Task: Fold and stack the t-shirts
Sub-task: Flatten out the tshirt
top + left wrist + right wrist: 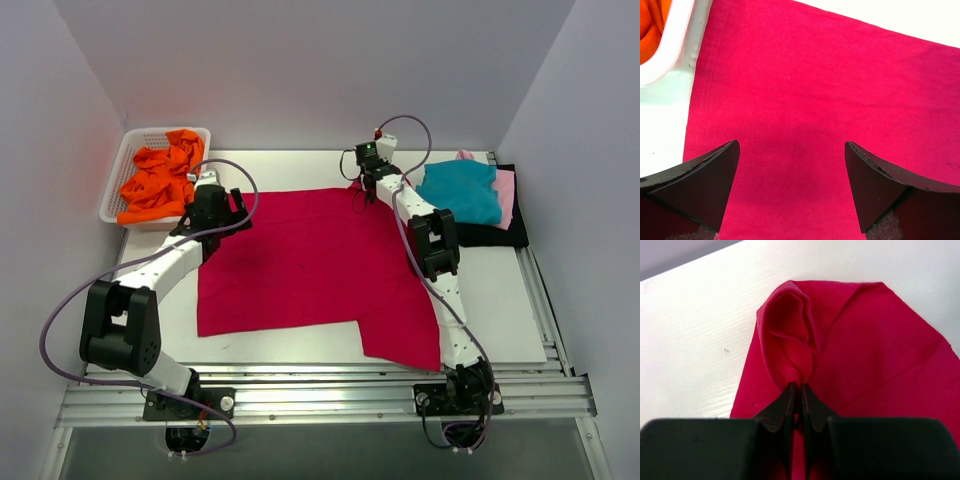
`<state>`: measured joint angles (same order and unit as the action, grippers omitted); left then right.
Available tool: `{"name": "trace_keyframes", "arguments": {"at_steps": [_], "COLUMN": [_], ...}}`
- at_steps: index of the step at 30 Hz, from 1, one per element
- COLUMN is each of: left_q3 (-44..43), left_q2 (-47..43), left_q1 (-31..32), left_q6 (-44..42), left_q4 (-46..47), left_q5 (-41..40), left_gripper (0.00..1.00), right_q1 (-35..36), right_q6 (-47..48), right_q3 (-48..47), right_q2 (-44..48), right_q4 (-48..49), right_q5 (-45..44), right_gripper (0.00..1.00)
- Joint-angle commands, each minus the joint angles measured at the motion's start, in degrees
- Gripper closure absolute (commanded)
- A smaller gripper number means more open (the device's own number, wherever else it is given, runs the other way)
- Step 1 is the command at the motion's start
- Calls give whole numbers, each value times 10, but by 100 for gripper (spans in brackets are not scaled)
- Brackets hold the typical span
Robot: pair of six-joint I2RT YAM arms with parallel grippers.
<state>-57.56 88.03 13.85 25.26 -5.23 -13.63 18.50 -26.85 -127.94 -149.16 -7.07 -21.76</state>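
Right claw (799,389) is pinching the red t-shirt (300,260) by its top corner; left claw (791,145) is gaping over the left hem, ideally gripping there too, then both lifting evenly.

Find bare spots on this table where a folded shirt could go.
Roomiest: near right of the table, between the red shirt and the edge, in front of the shirt stack. A thin strip lies behind the red shirt. Crowded: left side, by the basket.
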Motion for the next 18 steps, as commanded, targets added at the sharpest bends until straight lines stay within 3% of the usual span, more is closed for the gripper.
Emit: {"name": "trace_keyframes", "arguments": {"at_steps": [1, 9, 18], "left_q3": [-6, -11, -17], "left_q2": [8, 11, 19], "left_q1": [2, 2, 2], "left_q6": [-2, -2, -4], "left_q4": [34, 34, 36], "left_q5": [3, 4, 1], "left_gripper": [5, 5, 5], "right_q1": [6, 6, 2], "right_q6": [5, 2, -43], "right_q3": [-28, -35, -32], "right_q2": [14, 7, -14], "right_q4": [0, 12, 194], "right_q5": [-9, 11, 103], "right_gripper": [100, 100, 100]}}
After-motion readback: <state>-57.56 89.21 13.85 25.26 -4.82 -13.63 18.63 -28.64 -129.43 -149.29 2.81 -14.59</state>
